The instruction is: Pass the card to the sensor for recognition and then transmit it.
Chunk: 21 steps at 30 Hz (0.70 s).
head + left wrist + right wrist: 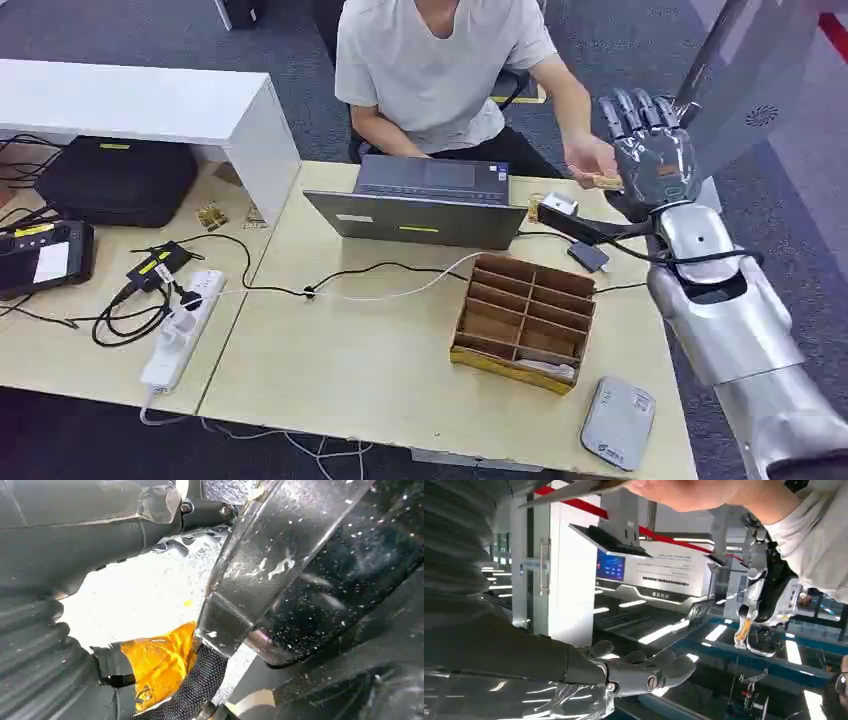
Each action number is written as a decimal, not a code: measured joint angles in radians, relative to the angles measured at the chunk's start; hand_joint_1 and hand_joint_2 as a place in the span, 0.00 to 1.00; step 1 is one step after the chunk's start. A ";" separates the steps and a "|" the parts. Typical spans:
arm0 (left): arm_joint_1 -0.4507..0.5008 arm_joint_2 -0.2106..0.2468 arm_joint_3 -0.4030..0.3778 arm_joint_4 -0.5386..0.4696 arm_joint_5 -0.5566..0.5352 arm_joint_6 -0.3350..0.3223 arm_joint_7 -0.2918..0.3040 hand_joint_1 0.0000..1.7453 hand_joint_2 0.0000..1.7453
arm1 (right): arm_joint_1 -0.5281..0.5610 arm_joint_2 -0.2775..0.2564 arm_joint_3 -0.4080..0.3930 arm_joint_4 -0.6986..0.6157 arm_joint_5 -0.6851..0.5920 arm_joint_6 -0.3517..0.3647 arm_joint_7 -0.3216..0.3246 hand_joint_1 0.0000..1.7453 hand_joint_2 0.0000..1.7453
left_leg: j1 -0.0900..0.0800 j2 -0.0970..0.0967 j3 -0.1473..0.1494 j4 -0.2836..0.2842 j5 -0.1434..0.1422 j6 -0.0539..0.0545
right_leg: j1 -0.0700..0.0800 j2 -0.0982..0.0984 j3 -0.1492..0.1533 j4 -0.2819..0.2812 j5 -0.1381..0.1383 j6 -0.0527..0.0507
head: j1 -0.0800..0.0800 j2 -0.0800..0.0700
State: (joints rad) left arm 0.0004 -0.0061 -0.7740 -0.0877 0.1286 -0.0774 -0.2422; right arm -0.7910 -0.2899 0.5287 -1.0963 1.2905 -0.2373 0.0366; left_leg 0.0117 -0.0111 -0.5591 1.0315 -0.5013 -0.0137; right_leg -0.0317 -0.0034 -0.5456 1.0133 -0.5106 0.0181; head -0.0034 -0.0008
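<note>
- The right hand [655, 150] is raised beyond the laptop [425, 205], fingers apart, grasping nothing.
- The card [606, 182] sits pinched in the person's hand [590, 158] beside that palm, apparently mid-handover.
- The left hand's state: I cannot tell.

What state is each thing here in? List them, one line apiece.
right hand: raised, fingers straight, holding nothing.
card: held in the person's hand, right beside the robot's palm.
laptop: open.
wooden divider box: open-topped, most compartments bare.
power strip: a black plug in it.
left hand: cannot tell.
</note>
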 joint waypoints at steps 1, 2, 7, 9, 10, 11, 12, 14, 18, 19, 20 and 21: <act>0.000 0.000 0.000 0.000 0.000 -0.001 0.000 0.00 1.00 | 0.000 0.001 0.003 0.003 0.000 -0.001 0.000 0.00 1.00 | 0.000 0.000 0.000 0.000 0.000 0.000 | 0.000 0.000 0.000 0.000 0.000 0.000 | 0.000 0.000; 0.000 0.001 0.000 0.000 0.001 -0.003 0.000 0.00 0.00 | 0.000 0.003 0.007 0.006 -0.001 -0.003 0.000 0.00 1.00 | 0.000 0.000 0.000 0.000 0.000 0.000 | 0.000 0.000 0.000 0.000 0.000 0.000 | 0.000 0.000; 0.001 0.005 0.000 0.000 0.000 -0.013 -0.009 0.00 0.00 | 0.000 0.006 0.018 0.019 -0.005 -0.006 0.000 0.00 1.00 | 0.000 0.000 0.000 0.000 0.000 0.000 | 0.000 0.000 0.000 0.000 0.000 0.000 | 0.000 0.000; 0.003 0.008 0.000 -0.003 0.000 -0.015 -0.012 0.00 0.00 | 0.000 0.007 0.019 0.024 -0.006 -0.008 -0.001 1.00 1.00 | 0.000 0.000 0.000 0.000 0.000 0.000 | 0.000 0.000 0.000 0.000 0.000 0.000 | 0.000 0.000; 0.003 0.008 0.000 -0.003 -0.001 -0.016 -0.012 0.00 0.00 | 0.000 0.008 0.020 0.026 -0.014 -0.008 -0.004 1.00 1.00 | 0.000 0.000 0.000 0.000 0.000 0.000 | 0.000 0.000 0.000 0.000 0.000 0.000 | 0.000 0.000; 0.004 0.008 0.000 -0.003 -0.001 -0.018 -0.012 0.00 0.00 | 0.000 0.008 0.020 0.029 -0.022 -0.008 -0.010 1.00 1.00 | 0.000 0.000 0.000 0.000 0.000 0.000 | 0.000 0.000 0.000 0.000 0.000 0.000 | 0.000 0.000; 0.004 0.009 0.000 -0.003 -0.002 -0.019 -0.013 0.00 0.00 | 0.000 0.009 0.020 0.030 -0.028 -0.008 -0.013 1.00 1.00 | 0.000 0.000 0.000 0.000 0.000 0.000 | 0.000 0.000 0.000 0.000 0.000 0.000 | 0.000 0.000; 0.009 0.011 0.000 -0.003 -0.002 -0.028 -0.014 0.00 1.00 | 0.000 0.009 0.020 0.033 -0.039 -0.008 -0.022 1.00 1.00 | 0.000 0.000 0.000 0.000 0.000 0.000 | 0.000 0.000 0.000 0.000 0.000 0.000 | 0.000 0.000; 0.010 0.013 0.000 -0.006 -0.001 -0.032 -0.016 0.00 1.00 | 0.000 0.009 0.020 0.037 -0.054 -0.006 -0.032 1.00 1.00 | 0.000 0.000 0.000 0.000 0.000 0.000 | 0.000 0.000 0.000 0.000 0.000 0.000 | 0.000 0.000; 0.011 0.013 0.000 -0.006 -0.001 -0.032 -0.018 0.00 1.00 | 0.000 0.009 0.020 0.039 -0.055 -0.006 -0.034 1.00 1.00 | 0.000 0.000 0.000 0.000 0.000 0.000 | 0.000 0.000 0.000 0.000 0.000 0.000 | 0.000 0.000; 0.011 0.013 0.000 -0.006 -0.001 -0.033 -0.018 0.00 1.00 | 0.000 0.009 0.020 0.039 -0.056 -0.006 -0.035 1.00 1.00 | 0.000 0.000 0.000 0.000 0.000 0.000 | 0.000 0.000 0.000 0.000 0.000 0.000 | 0.000 0.000; 0.011 0.013 0.000 -0.006 -0.001 -0.034 -0.018 0.00 1.00 | 0.000 0.009 0.020 0.040 -0.057 -0.006 -0.037 1.00 1.00 | 0.000 0.000 0.000 0.000 0.000 0.000 | 0.000 0.000 0.000 0.000 0.000 0.000 | 0.000 0.000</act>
State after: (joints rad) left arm 0.0112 0.0072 -0.7740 -0.0935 0.1278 -0.1110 -0.2605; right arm -0.7914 -0.2808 0.5489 -1.0567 1.2333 -0.2438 -0.0008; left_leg 0.0117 -0.0111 -0.5592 1.0319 -0.5013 -0.0136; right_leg -0.0318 -0.0031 -0.5458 1.0133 -0.5104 0.0184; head -0.0034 -0.0008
